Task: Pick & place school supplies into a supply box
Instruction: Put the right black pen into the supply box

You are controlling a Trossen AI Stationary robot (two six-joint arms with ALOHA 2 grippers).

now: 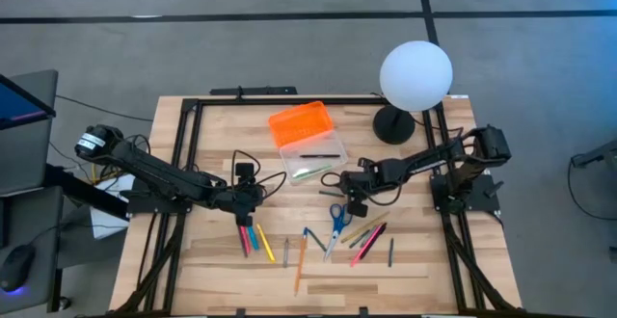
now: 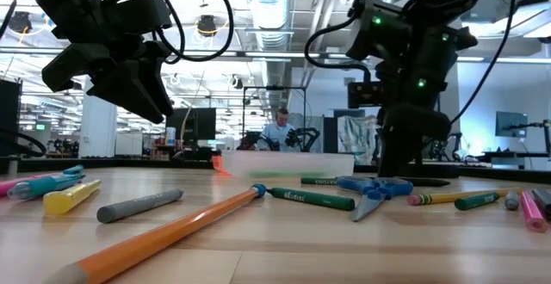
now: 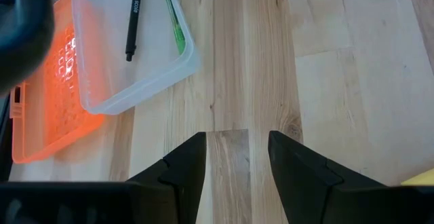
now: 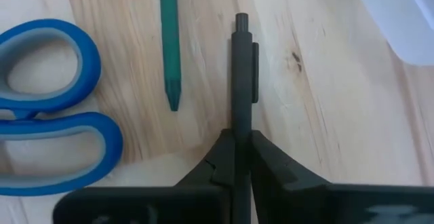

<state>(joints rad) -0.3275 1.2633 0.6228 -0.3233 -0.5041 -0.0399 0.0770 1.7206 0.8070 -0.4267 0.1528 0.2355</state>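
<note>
Pale grained wood table [image 3: 325,81], clear smooth plastic supply box [image 3: 146,81], matt black pen [image 4: 242,81].

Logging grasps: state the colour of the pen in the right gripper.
Black pen; the right wrist view shows it best.

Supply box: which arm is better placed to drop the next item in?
Right. The right gripper is shut on a black pen, just beside the supply box. The left gripper is open and empty over bare wood.

Scissors [image 4: 47,115] getting cut off by right wrist pic edge, blades out of view; black pen [image 4: 241,81] lower end disappearing betw right end effector [image 4: 239,157] fingers
</note>
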